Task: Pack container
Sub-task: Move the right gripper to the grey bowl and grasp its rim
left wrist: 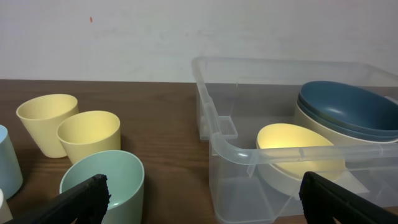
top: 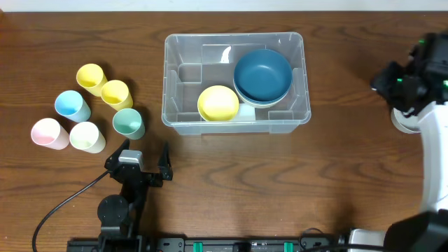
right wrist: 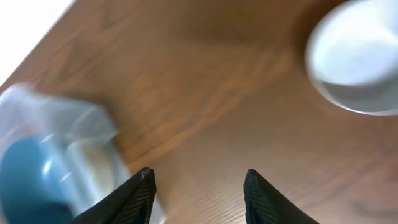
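Round bowls, a stack topped by a dark blue (top: 262,73) one and a yellow (top: 218,103) one beside it, inside large clear rectangular plastic container (top: 183,78) at mid-rear of brown wooden desk (top: 336,168) | six pastel plastic cups (top: 91,77) clustered left | left tool (top: 145,152) released, empty | right tool (right wrist: 199,190) released, empty, far right

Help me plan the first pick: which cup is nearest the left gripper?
The green cup, just ahead of the left gripper; the yellow cups, blue cup, pink cup and cream cup sit farther off.
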Tool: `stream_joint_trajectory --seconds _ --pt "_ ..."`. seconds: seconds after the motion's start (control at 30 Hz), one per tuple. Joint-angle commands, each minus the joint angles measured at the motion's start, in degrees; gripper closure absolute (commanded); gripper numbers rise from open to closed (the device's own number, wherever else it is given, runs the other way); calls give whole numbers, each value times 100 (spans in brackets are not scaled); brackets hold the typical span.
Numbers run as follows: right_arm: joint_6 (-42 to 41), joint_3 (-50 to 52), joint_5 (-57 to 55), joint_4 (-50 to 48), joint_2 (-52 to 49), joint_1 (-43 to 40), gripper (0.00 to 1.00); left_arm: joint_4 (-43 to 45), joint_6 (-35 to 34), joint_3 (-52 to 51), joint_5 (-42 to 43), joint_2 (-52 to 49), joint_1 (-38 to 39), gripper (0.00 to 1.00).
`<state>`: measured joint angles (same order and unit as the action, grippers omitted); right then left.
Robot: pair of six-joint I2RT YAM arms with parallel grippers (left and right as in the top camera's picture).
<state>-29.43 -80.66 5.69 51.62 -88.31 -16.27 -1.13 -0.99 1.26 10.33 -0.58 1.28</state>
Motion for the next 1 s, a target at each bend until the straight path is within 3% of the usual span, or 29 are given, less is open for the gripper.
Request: stream_joint_trajectory --seconds 0.0,0.3,0.53,0.7,0.97 --pt "-350 125 -267 48 -256 -310 54 -188 98 -103 83 31 -24 2" --pt "-1088 168 -929 11 -907 -955 55 -188 98 -103 83 31 -24 2" --pt "-1082 168 -1036 -149 -1375 -1633 53 -188 98 -103 83 31 -24 2" --pt "-1003 168 -1019 -199 -1731 -2000 58 -188 98 -103 81 31 -24 2" --pt "-861 170 -992 -481 -2212 -2118 59 -188 98 -103 83 31 -24 2"
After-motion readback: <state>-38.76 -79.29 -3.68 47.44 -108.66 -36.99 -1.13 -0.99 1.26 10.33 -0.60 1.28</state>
